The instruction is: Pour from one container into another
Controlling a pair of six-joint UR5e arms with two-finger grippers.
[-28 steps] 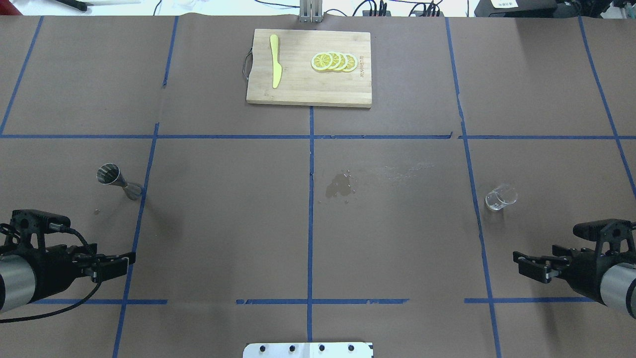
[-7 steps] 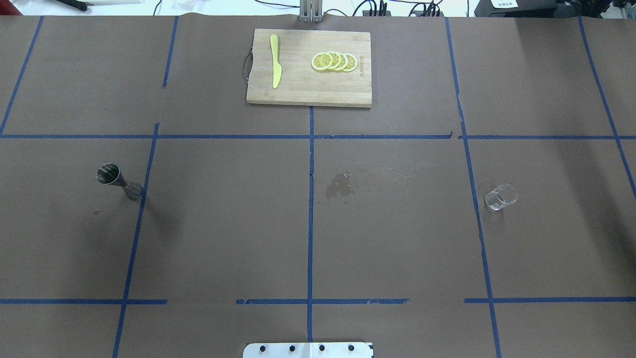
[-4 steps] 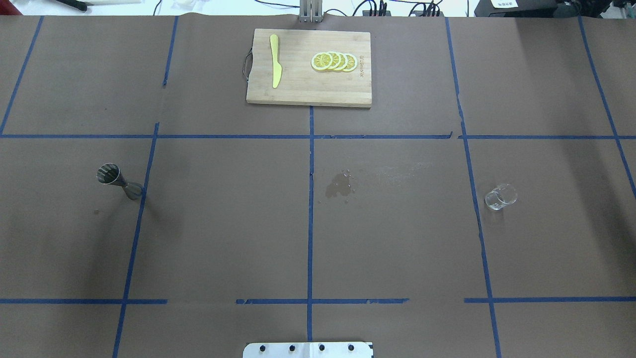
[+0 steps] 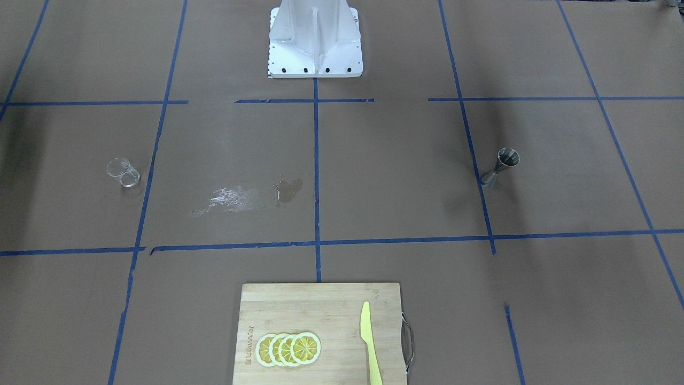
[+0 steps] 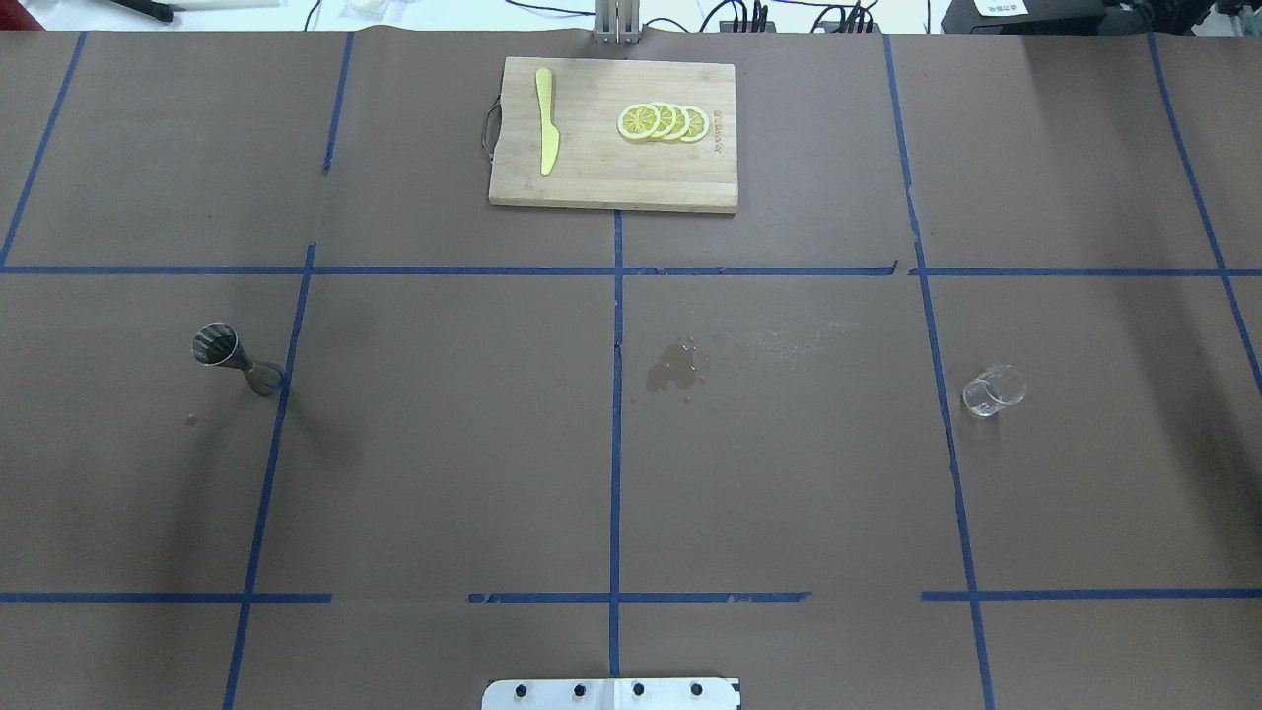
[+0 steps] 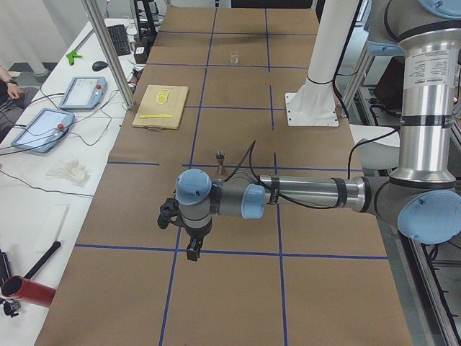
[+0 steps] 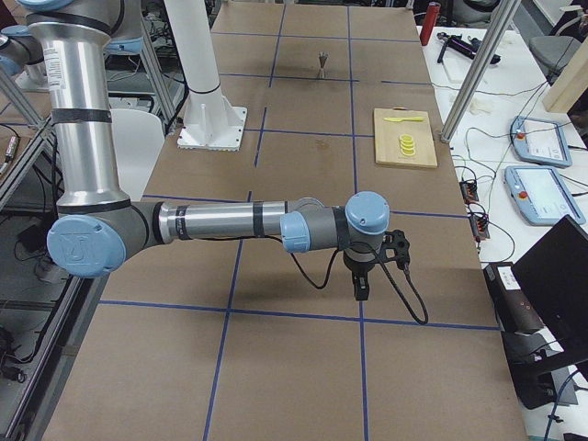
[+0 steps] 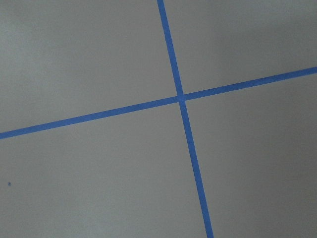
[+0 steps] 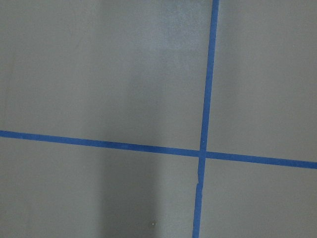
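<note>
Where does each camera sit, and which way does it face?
Front-facing: across the table, facing the robot; base at top, no arms.
Overhead: behind the robot, looking forward-down; only base edge.
Exterior left: left table end; left gripper near.
Exterior right: right table end; right gripper near.
Left wrist: down on tape cross; no gripper.
Right wrist: likewise.
Shared: first two both show jigger, glass cup.

1. We see a desk (image 5: 444,473) covered in brown paper and marked into squares by blue tape (image 5: 615,444).
2. Beside it we find a white worktop (image 6: 43,194) carrying tablets (image 6: 42,130) and a keyboard (image 6: 117,40).
3. We note an aluminium post (image 6: 108,54) at the desk's edge.
4. We see even light and soft shadows.
</note>
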